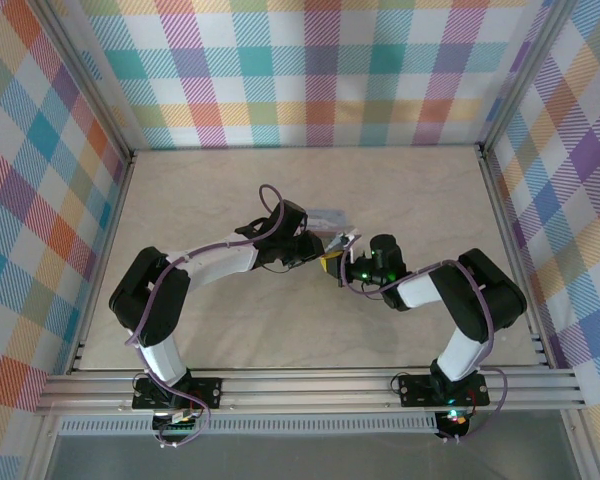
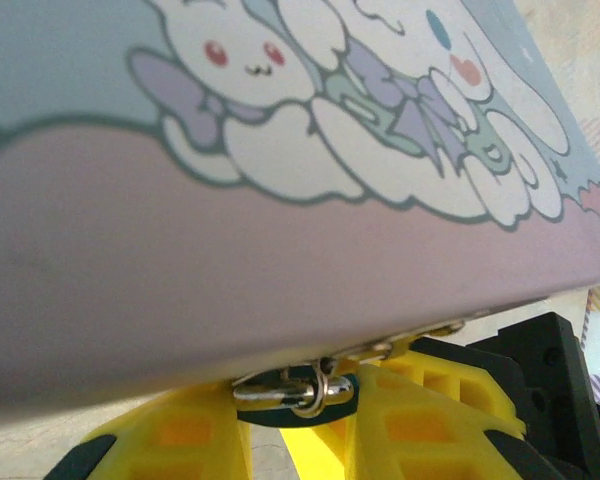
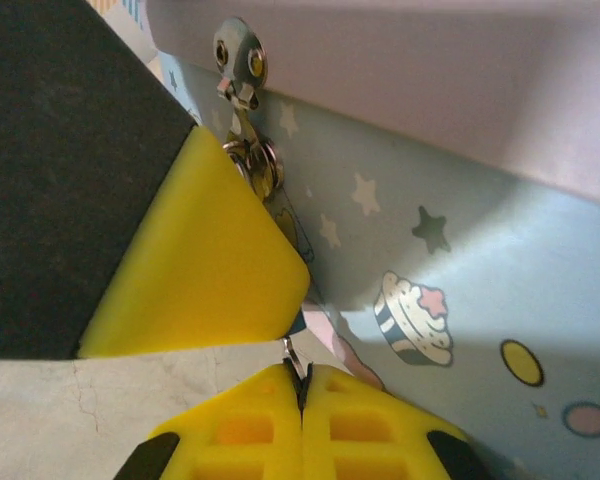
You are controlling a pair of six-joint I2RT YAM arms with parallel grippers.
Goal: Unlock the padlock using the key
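Where the two arms meet over the middle of the table [image 1: 230, 335], a box [image 2: 180, 260] sits between them, its light-blue printed face tilted across the left wrist view. Whether the padlock touches the tabletop cannot be told. The left gripper [image 2: 302, 405] appears clamped on the small dark padlock at the box's edge, its yellow fingers [image 2: 430, 410] on either side of the metal clasp [image 3: 238, 58]. The right gripper [image 3: 302, 388] has its pads pressed together on the key [image 3: 294, 357]. A thin silver sliver of the key pokes out, just beside the left finger and close to the box's starry side.

The step in hand looks like bringing the key to the keyhole, which is not visible. To do it well, the left arm should hold the padlock rigid while the right lines the silver tip squarely on the opening. It should steer clear of the left finger, push straight in with light force, and only then twist about the key's own axis. A skewed entry would likely make the tiny key slip in the pads.

No brand or legible lettering can be read. The print is a white long-eared cartoon figure, stars, dots and a cupcake.
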